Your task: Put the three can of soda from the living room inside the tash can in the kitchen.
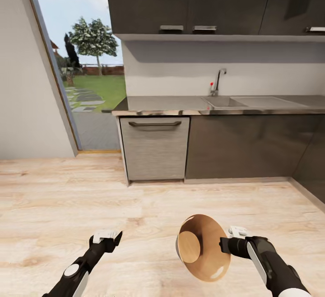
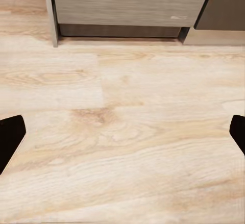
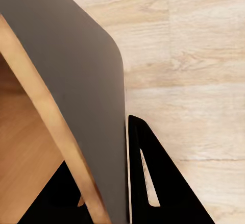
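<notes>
Right gripper [image 1: 224, 244] clamps the bin [image 1: 203, 247] by its rim, above the floor [image 1: 90, 197] before the dishwasher [image 1: 155, 148]. Bin lies tipped, long axis near level, mouth facing the camera. Left gripper [image 1: 108, 238] spread wide, empty.

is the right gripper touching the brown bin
Touching: in the right wrist view the right gripper has the trash can's rim wall between its fingers, one finger flat against it.

The head camera looks forward and down at the kitchen cabinets [image 1: 243, 146]; both wrist cameras face the plank floor [image 2: 122, 132] closely.
</notes>
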